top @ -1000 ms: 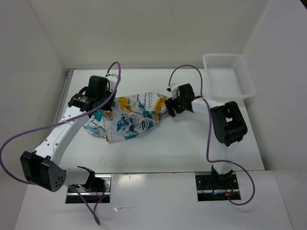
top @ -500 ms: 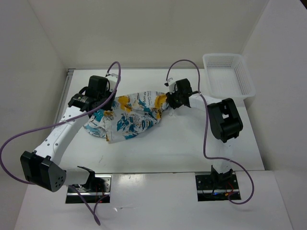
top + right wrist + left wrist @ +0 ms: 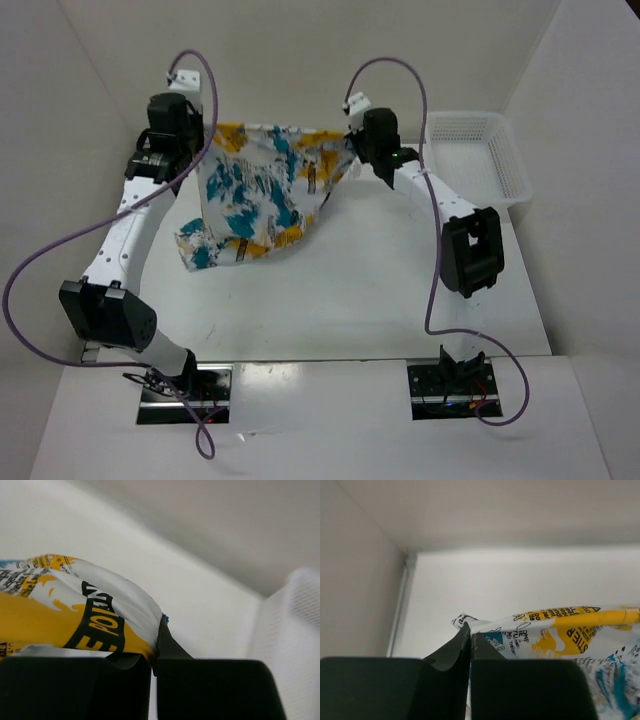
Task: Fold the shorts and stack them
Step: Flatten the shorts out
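Observation:
The shorts [image 3: 262, 192], white with teal, yellow and black print, hang stretched in the air between both arms at the back of the table; their lower edge droops toward the table at the left. My left gripper [image 3: 205, 140] is shut on their upper left corner, and the cloth [image 3: 555, 630] runs off to the right from its closed jaws [image 3: 470, 635]. My right gripper [image 3: 350, 140] is shut on the upper right corner; a yellow and black printed fold [image 3: 95, 625] bunches at its jaws [image 3: 155, 652].
A white plastic mesh basket [image 3: 478, 160] stands at the back right corner, just right of the right arm, and shows as a blur [image 3: 295, 630] in the right wrist view. Walls enclose the table at the left, back and right.
The right gripper closed on the shorts' right edge. Both arms then rose and moved back, lifting the crumpled shorts off the table and spreading them out between them.

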{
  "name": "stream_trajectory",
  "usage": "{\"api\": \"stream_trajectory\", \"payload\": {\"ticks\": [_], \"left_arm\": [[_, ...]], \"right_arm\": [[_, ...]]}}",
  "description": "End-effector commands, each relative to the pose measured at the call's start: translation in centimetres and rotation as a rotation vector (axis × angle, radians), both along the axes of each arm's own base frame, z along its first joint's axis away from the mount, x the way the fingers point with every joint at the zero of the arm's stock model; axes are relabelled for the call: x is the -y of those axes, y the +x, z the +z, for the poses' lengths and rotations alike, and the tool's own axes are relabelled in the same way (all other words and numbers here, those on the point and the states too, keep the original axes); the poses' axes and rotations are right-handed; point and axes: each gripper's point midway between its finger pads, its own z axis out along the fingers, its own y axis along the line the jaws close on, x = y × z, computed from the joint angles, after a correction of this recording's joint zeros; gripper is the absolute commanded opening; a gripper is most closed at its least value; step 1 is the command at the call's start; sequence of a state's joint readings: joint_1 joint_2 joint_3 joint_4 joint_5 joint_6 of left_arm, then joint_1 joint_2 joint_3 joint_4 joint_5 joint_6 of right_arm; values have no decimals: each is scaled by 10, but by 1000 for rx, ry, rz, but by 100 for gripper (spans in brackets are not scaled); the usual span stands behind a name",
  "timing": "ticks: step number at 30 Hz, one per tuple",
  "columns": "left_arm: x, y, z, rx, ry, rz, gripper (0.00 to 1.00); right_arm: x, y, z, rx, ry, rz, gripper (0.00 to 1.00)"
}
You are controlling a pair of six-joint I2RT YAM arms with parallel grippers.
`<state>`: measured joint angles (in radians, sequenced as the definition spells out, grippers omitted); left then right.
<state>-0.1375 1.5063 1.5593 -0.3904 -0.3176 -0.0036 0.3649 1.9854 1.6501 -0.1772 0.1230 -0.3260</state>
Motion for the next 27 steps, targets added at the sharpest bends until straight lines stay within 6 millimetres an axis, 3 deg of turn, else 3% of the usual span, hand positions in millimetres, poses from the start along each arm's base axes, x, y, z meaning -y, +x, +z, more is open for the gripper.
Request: {"api": "stream_trajectory", "payload": {"ticks": [1,2,3,4,5,6,7,8,9,10,11,12,13,15,18,19,21,22,24,27], "left_arm": [[-27,-4,149,396,-37,67,0],[-23,-9,141,388,-38,58,0],[-7,-15,135,377,-45,16,0],[-1,-33,131,356,-48,-13,0],[7,-41,116,310,-48,-42,0],[13,-49,99,269,-44,-59,0],[24,-67,58,171,-35,-101,1],[28,-77,38,124,-28,-117,2],[31,-87,18,78,-21,-130,4],[40,-109,-19,-14,-15,-180,4],[39,-119,-34,-52,-14,-194,6],[46,-137,-46,-93,-22,-240,7],[48,-151,-74,-166,-17,-263,10],[52,-173,-98,-248,-25,-308,12],[56,-226,-131,-401,-66,-395,29],[60,-239,-139,-438,-86,-427,32],[54,-257,-152,-490,-82,-422,40],[51,-266,-169,-545,-78,-417,45],[34,-271,-187,-593,-18,-344,59],[11,-263,-213,-615,76,-234,60]], "right_arm": [[39,8,189,405,29,-187,0],[35,1,201,418,20,-164,0],[23,-10,201,413,0,-116,0],[20,-26,215,433,-35,-61,0],[14,-38,202,386,-83,0,0],[2,-53,165,306,-136,75,0],[-6,-67,148,266,-170,143,0],[-6,-89,138,229,-238,216,0],[-8,-108,94,126,-294,295,3],[-21,-128,74,78,-315,393,6],[-17,-153,42,-11,-369,463,7],[-17,-166,26,-57,-388,509,10],[-15,-192,-3,-139,-430,602,11],[-9,-213,-27,-203,-477,666,9],[0,-247,-59,-299,-546,765,5],[-1,-252,-61,-300,-549,774,0],[7,-261,-75,-342,-570,793,0],[9,-265,-80,-358,-574,796,0],[11,-268,-85,-368,-585,807,1],[10,-274,-92,-370,-622,836,3]]}}
